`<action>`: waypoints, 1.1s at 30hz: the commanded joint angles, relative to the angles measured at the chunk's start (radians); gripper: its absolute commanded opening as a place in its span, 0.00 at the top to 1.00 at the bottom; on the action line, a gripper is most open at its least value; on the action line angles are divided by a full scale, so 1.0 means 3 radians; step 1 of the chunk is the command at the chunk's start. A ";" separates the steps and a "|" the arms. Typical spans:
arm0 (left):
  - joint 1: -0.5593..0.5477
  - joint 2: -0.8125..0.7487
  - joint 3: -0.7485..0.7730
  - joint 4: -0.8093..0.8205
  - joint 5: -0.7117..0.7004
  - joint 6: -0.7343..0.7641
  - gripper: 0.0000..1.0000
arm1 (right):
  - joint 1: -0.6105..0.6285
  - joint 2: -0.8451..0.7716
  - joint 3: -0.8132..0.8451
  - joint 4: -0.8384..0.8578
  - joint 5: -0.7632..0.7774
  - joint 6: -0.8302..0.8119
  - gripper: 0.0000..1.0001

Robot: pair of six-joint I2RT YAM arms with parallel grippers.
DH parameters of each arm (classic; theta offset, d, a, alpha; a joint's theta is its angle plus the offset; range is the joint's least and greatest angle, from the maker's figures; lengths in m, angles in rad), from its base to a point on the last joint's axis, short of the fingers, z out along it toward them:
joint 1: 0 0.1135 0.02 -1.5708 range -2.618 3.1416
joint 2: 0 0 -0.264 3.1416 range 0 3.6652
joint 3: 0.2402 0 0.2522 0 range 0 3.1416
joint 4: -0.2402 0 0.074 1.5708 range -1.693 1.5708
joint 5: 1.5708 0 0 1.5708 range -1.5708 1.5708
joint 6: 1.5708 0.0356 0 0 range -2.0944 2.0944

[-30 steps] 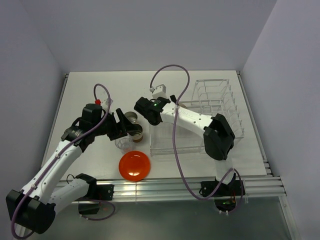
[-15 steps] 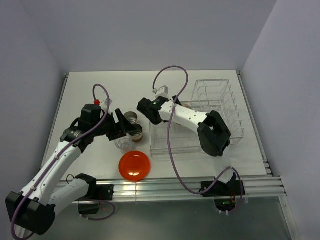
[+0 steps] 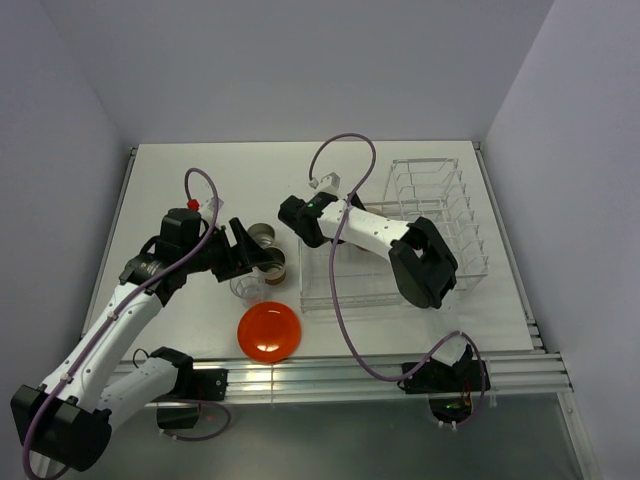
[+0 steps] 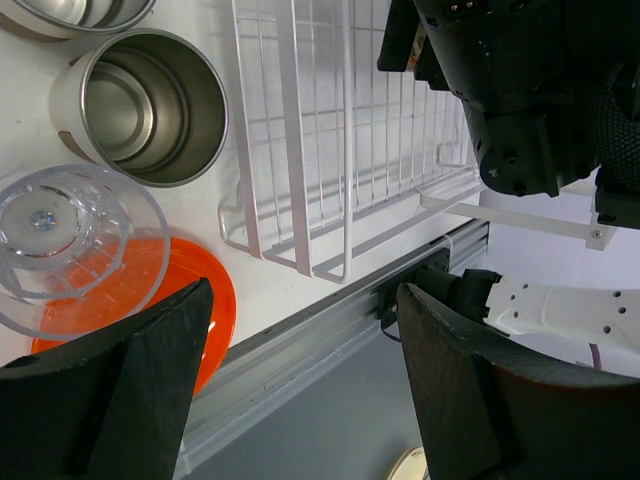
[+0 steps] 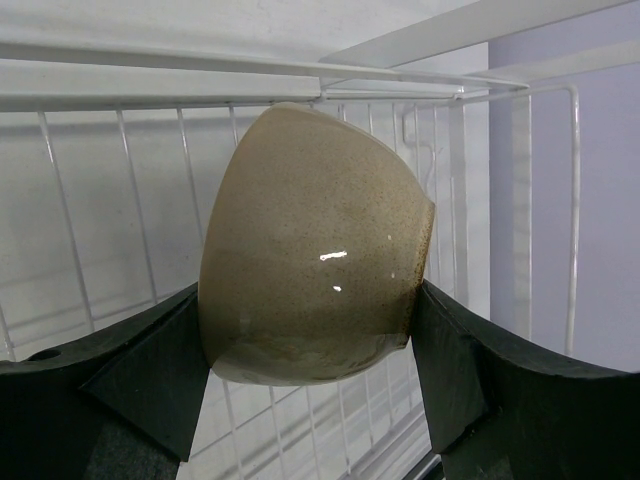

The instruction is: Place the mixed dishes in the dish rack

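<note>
My right gripper (image 5: pixel 315 345) is shut on the beige bowl (image 5: pixel 310 250), gripping it by its sides, tilted, over the wire floor of the clear dish rack (image 5: pixel 90 230). In the top view that gripper (image 3: pixel 297 222) is over the rack's (image 3: pixel 420 215) left half and the bowl is hidden. My left gripper (image 4: pixel 300 395) is open and empty, above two brown cups (image 4: pixel 150 105) (image 4: pixel 80 15), the clear glass (image 4: pixel 70 250) and the orange-red plate (image 4: pixel 185 310). The top view shows it (image 3: pixel 252 252) beside the cups (image 3: pixel 262 235) (image 3: pixel 273 266), with the glass (image 3: pixel 247 288) and plate (image 3: pixel 269 331) nearer.
The rack's basket part (image 4: pixel 340 130) lies just right of the cups. The upright plate slots (image 3: pixel 440 190) are at the far right. The table's front rail (image 3: pixel 350 372) runs just below the plate. Purple cables loop over both arms.
The right arm's elbow has swung a little to the left and its wrist shifted slightly toward the rack. The left arm has hardly moved.
</note>
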 commanded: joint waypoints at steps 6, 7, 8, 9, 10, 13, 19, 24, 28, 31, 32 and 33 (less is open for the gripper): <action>0.0015 -0.0051 0.0049 -0.0032 0.0072 0.0099 0.20 | -0.0054 0.0033 0.0004 0.0012 0.0284 -0.0086 0.92; 0.0020 -0.0056 0.0064 -0.0043 0.0067 0.0099 0.20 | -0.0064 0.0038 -0.0001 0.0023 0.0268 -0.0101 0.92; 0.0020 -0.0056 0.0069 -0.0053 0.0057 0.0104 0.20 | -0.0064 0.0043 -0.0001 0.0033 0.0243 -0.0107 0.90; 0.0020 -0.0056 0.0074 -0.0053 0.0067 0.0104 0.20 | -0.0064 0.0043 -0.0006 0.0043 0.0232 -0.0112 0.89; 0.0025 -0.0051 0.0079 -0.0053 0.0067 0.0104 0.20 | -0.0069 0.0043 -0.0001 0.0058 0.0217 -0.0122 0.88; 0.0025 -0.0040 0.0105 -0.0078 0.0062 0.0114 0.20 | -0.0074 0.0033 -0.0001 0.0110 0.0140 -0.0158 0.83; 0.0020 -0.0035 0.0125 -0.0104 0.0057 0.0119 0.20 | -0.0085 -0.0028 -0.0006 0.0227 -0.0095 -0.0255 0.55; 0.0025 -0.0061 0.0115 -0.0114 0.0057 0.0119 0.20 | -0.0120 -0.0023 0.0004 0.0268 -0.0207 -0.0301 0.33; 0.0030 -0.0076 0.0115 -0.0135 0.0042 0.0130 0.20 | -0.0141 -0.0038 -0.0042 0.0329 -0.0314 -0.0326 0.15; 0.0035 -0.0091 0.0115 -0.0145 0.0042 0.0130 0.20 | -0.0151 -0.0038 -0.0082 0.0381 -0.0356 -0.0362 0.09; 0.0035 -0.0091 0.0115 -0.0145 0.0042 0.0135 0.19 | -0.0151 -0.0044 -0.0093 0.0396 -0.0401 -0.0378 0.08; 0.0040 -0.0097 0.0115 -0.0145 0.0052 0.0135 0.19 | -0.0156 -0.0044 -0.0098 0.0421 -0.0422 -0.0388 0.08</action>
